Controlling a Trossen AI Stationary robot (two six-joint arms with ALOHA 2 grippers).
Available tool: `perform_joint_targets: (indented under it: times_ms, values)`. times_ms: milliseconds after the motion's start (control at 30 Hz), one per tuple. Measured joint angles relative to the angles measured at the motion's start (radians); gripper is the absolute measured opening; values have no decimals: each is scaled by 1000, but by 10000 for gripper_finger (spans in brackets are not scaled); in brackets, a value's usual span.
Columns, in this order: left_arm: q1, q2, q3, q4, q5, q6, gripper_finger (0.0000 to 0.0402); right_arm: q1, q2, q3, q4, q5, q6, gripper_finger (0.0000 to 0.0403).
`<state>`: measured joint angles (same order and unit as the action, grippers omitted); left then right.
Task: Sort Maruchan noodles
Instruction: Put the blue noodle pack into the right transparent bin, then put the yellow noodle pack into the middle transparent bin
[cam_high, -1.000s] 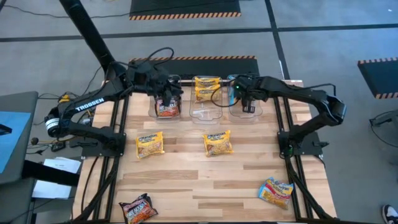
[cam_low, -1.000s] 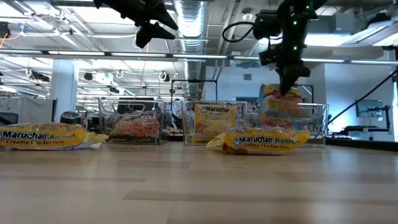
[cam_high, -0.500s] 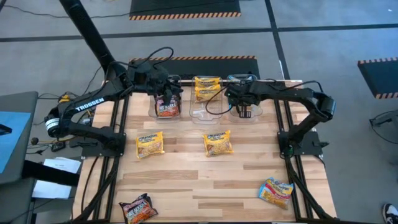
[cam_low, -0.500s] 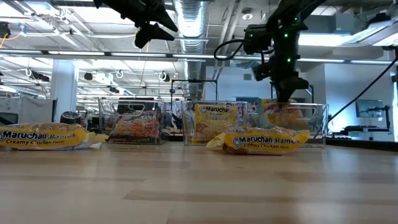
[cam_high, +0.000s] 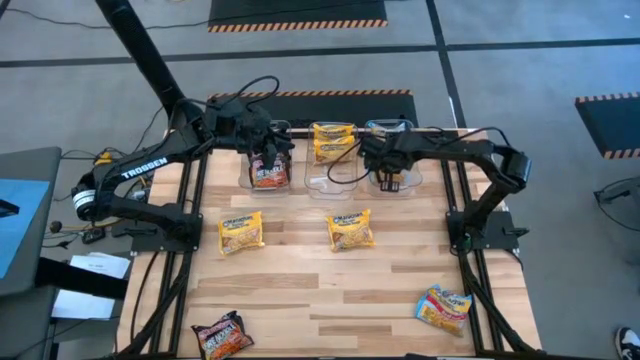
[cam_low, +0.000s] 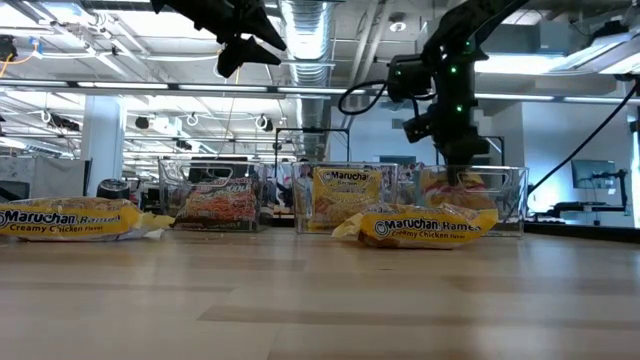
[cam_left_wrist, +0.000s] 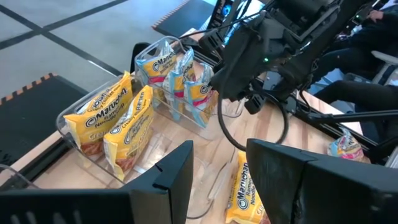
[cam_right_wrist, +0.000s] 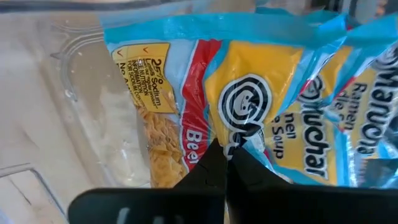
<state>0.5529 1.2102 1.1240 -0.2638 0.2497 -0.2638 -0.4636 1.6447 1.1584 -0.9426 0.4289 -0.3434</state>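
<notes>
My right gripper (cam_high: 389, 170) (cam_low: 457, 162) is shut on a light blue and pink Maruchan packet (cam_right_wrist: 273, 87) and reaches down into the right clear tub (cam_high: 408, 185), where other blue packets (cam_left_wrist: 163, 65) stand. My left gripper (cam_left_wrist: 221, 180) is open and holds nothing. It hovers above the left tub (cam_high: 250, 178), which has a maroon packet (cam_high: 267, 176) in it. The middle tub (cam_high: 330, 182) holds yellow packets (cam_high: 331, 140). On the table lie two yellow packets (cam_high: 241, 231) (cam_high: 350, 229), one blue packet (cam_high: 443, 306) and one maroon packet (cam_high: 222, 335). My right gripper pinches the blue packet's upper edge (cam_right_wrist: 239, 134) between its two fingers, coming from above and pointing down. The packet (cam_low: 452, 190) hangs below the fingers inside the right tub. Whether its lower end rests on the tub floor cannot be told.
The three tubs stand in a row at the table's far edge. The loose packets lie on the wooden table (cam_high: 300, 290) across its middle and near part. Both arms reach over the far part of the table, and their frames run along its left and right sides.
My right gripper has gone down into the right tub and a little toward the table's left, still shut on the blue packet. The packet was above the tub's rim a second ago and now sits down inside the tub.
</notes>
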Motion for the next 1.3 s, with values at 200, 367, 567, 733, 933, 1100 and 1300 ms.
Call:
perform_joint_targets:
  times_ms: [200, 367, 567, 733, 933, 1100, 1300]
  values:
    - [0, 0, 0, 0, 0, 0, 137, -26, 0, 0, -4, -8, 14, 31]
    - [0, 0, 0, 0, 1, -1, 137, -30, 0, 0, -6, -8, 14, 60]
    - [0, 0, 0, 0, 2, -1, 137, -30, 0, 0, -8, -10, 32, 89]
    - [0, 0, 0, 0, 2, -1, 137, -26, 0, 0, -28, -9, 45, 106]
    - [0, 0, 0, 0, 4, 5, 137, -21, 0, 39, -72, -9, 93, 117]
    - [0, 0, 0, 0, 3, 37, 137, -21, -1, 100, -120, -9, 106, 123]
    - [0, 0, 0, 0, 20, 34, 137, -20, -1, 203, -216, -9, 177, 124]
